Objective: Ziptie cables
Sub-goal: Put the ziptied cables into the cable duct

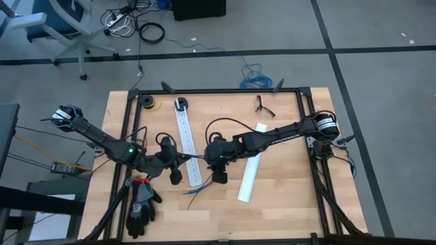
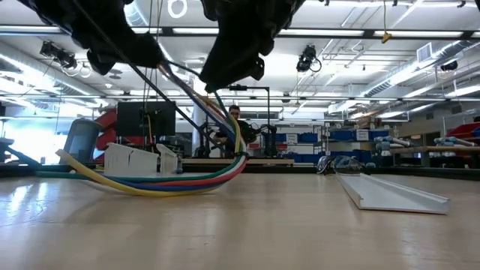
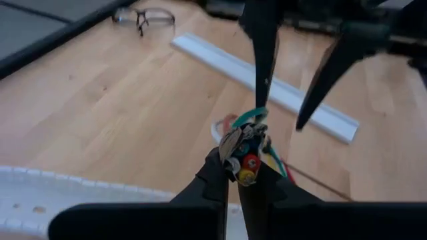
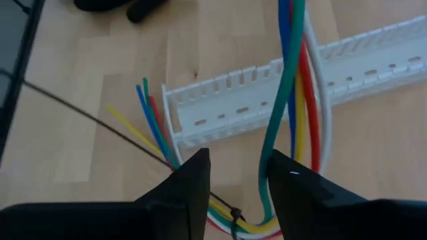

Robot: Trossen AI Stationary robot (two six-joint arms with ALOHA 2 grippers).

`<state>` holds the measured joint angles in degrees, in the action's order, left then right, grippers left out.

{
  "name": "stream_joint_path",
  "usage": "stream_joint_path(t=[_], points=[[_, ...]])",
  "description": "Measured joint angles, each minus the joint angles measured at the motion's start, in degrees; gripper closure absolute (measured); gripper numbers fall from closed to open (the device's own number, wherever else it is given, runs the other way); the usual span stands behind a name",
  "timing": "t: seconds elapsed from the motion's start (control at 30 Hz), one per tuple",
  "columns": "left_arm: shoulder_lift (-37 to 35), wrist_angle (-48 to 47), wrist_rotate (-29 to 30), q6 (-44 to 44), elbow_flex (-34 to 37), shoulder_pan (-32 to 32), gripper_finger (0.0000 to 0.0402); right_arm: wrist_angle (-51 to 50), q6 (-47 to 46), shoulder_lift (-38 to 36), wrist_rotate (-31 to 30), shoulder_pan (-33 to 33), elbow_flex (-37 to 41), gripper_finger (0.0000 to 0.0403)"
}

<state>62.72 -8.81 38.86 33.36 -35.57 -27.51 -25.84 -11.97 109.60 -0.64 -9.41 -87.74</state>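
My left gripper [image 3: 241,175] pinches one end of the cables [image 3: 245,150], lifted above mid-table; from there the bundle droops to the wood beside the white perforated strip [image 1: 185,139]; my right gripper [image 4: 237,177] hangs just right of it, fingers spread with the green wire between them; a black zip tie [image 4: 235,217] rings the bundle; a plain white strip [image 1: 251,163] lies farther right.

Four cameras on my work, all sharing the middle of the table.

One looks straight down on the whole table [image 1: 286,204]; one sits at tabletop height, facing level into the room. My wrist cameras look closely past my fingers, and both catch the cables [image 3: 243,150] and white strip [image 4: 347,73], seen from above too.
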Motion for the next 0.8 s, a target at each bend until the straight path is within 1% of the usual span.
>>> stream_joint_path(t=[0.07, 0.27, 0.33, 0.4, 0.43, 0.53, 0.6, 0.73, 0.8], points=[[0.00, -1.32, -0.89, 1.19, 0.00, 0.02, 0.0378, -2.29, 0.01, 0.00, -1.87, 0.24, 0.00, 0.0269], [0.00, -0.22, -5.24, 2.50, 0.00, -0.46, 0.0386, -12.01, -1.91, 0.00, -14.46, 2.19, 0.00, 0.0277], [0.00, 1.61, -6.79, 2.59, 0.00, -1.06, 0.0387, -12.56, -2.48, 0.00, -15.86, 3.10, 0.02, 0.0286], [0.00, 3.85, -7.84, 1.98, 0.00, -1.64, 0.0387, -9.18, -2.40, -0.02, -15.20, 4.00, 0.93, 0.0305], [0.00, 5.09, -8.09, 1.72, 0.00, -1.94, 0.0387, -6.47, -1.99, -0.02, -13.63, 4.41, 1.83, 0.0319], [-0.30, 7.85, -8.10, 1.67, 0.00, -2.75, 0.0390, 1.49, -1.95, -0.02, -6.34, 5.35, 5.16, 0.0369], [-0.87, 8.15, -8.03, 1.82, -0.01, -3.28, 0.0398, 5.95, -2.72, -0.02, -3.73, 5.41, 7.63, 0.0393], [-3.05, 6.34, -5.07, 2.26, 0.00, -3.94, 0.0400, 9.58, -5.33, -0.02, -3.98, 4.22, 12.56, 0.0393], [-4.62, 4.32, -3.38, 2.51, 0.00, -4.07, 0.0401, 12.92, -7.15, -0.02, -4.06, 3.43, 14.81, 0.0399]])
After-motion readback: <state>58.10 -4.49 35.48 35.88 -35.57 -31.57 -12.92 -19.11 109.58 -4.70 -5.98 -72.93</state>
